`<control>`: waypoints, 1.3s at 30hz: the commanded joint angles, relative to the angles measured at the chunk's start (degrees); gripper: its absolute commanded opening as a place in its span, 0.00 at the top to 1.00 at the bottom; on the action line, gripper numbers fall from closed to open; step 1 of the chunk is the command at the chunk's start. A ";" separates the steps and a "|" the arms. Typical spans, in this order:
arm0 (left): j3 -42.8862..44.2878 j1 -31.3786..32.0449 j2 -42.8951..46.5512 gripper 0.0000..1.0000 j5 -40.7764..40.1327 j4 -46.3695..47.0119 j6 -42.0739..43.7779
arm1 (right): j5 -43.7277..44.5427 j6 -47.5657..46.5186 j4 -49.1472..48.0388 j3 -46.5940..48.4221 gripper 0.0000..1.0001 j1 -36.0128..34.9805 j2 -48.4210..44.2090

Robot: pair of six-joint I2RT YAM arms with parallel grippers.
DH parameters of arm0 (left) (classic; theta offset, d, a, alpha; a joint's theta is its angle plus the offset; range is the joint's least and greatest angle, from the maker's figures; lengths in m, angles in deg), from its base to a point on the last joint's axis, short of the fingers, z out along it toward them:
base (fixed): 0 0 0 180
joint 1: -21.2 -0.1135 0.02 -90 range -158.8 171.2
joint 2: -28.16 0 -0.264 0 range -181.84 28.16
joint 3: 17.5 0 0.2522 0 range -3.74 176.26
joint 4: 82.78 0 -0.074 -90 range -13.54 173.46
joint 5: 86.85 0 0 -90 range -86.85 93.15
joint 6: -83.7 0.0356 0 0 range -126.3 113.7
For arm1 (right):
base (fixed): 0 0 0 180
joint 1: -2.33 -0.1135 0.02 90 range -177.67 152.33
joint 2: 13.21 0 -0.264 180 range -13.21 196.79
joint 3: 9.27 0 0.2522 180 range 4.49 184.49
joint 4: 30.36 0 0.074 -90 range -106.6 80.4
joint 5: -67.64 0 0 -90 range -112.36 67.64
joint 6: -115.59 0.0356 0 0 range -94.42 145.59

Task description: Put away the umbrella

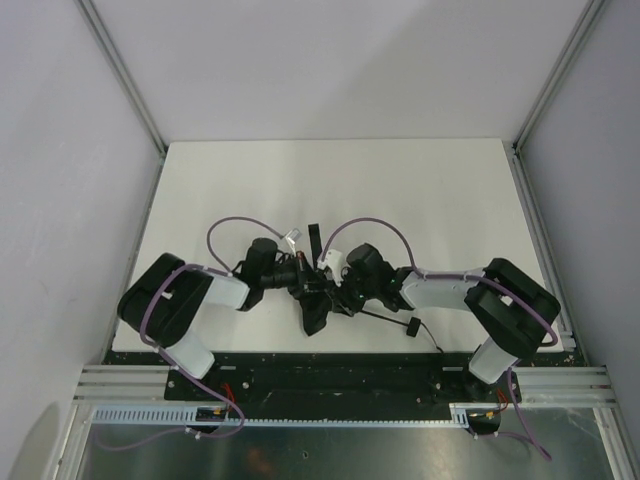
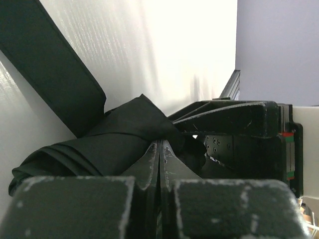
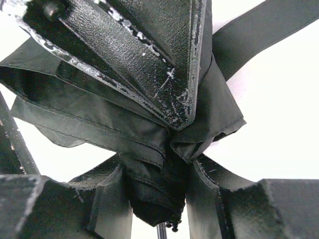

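Observation:
The black folding umbrella lies collapsed at the table's near middle, between both arms. Its fabric bundle shows in the left wrist view and the right wrist view. Its black closure strap sticks out toward the far side. A thin shaft runs right to the small handle. My left gripper has its jaws pressed together on a fold of the fabric. My right gripper grips the bundled canopy between its fingers, and the left gripper's fingers show just above.
The white table stretches to the far side. Grey walls with metal corner posts close in the left, right and back. A black base rail runs along the near edge.

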 commanded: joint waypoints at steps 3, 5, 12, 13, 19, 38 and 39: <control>-8.16 0.56 -0.08 0.96 -5.50 -9.95 4.36 | -3.42 5.57 1.17 0.28 0.52 1.41 1.56; -9.32 0.75 1.19 0.95 -6.60 -9.73 4.67 | -5.02 7.43 2.15 0.24 0.45 2.05 0.91; -10.85 1.10 2.97 0.94 -9.10 -8.61 5.88 | -12.44 14.07 7.39 -1.67 0.26 4.66 -9.94; -10.97 1.24 3.19 0.94 -9.45 -8.43 5.93 | -14.17 14.93 7.46 -1.79 0.25 5.32 -11.07; -12.08 2.17 3.91 0.95 -10.72 -7.01 5.45 | -20.32 23.97 0.06 -1.58 0.22 9.57 -12.93; -15.43 2.90 6.51 0.95 -12.04 -3.96 3.68 | -0.10 16.71 -9.11 0.60 0.10 -2.34 2.67; -15.54 2.93 6.59 0.95 -12.16 -3.86 3.64 | -0.35 16.33 -9.53 0.62 0.10 -2.39 2.88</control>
